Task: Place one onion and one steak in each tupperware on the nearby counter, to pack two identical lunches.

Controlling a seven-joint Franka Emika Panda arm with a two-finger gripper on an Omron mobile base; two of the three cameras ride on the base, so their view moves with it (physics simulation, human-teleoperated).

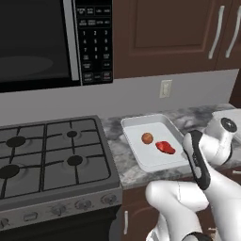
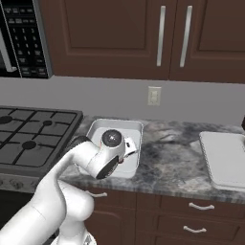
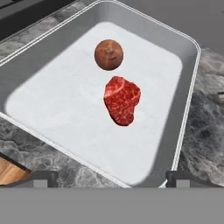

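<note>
A grey-and-white marbled counter (image 1: 124, 172) sits to the right of a black gas stove (image 1: 52, 155). On it, just beside the stove, rests a shallow grey tupperware (image 1: 133, 123). Inside lie a round brown onion (image 1: 147, 138) and, just nearer and to its right, a red marbled steak (image 1: 165, 147); the two are close together but apart.

The left base view shows both foods in the tupperware and a microwave (image 1: 52, 40) above the stove. In the right base view the arm's wrist (image 2: 111, 152) covers the middle of the tupperware (image 2: 115, 125), hiding the food, while a second pale tupperware (image 2: 225, 158) lies well to the right along the counter. The hand view looks down into the first tupperware (image 3: 192, 78), with the onion (image 3: 108, 54) beyond the steak (image 3: 122, 99).

The tool (image 3: 111, 177) stands wide open and holds nothing; its two dark fingertips (image 3: 43, 176) sit far apart above the tupperware's near rim, touching neither food.

The white arm rises from below the counter's front edge, bends at the elbow and points its hand down over the tupperware.
</note>
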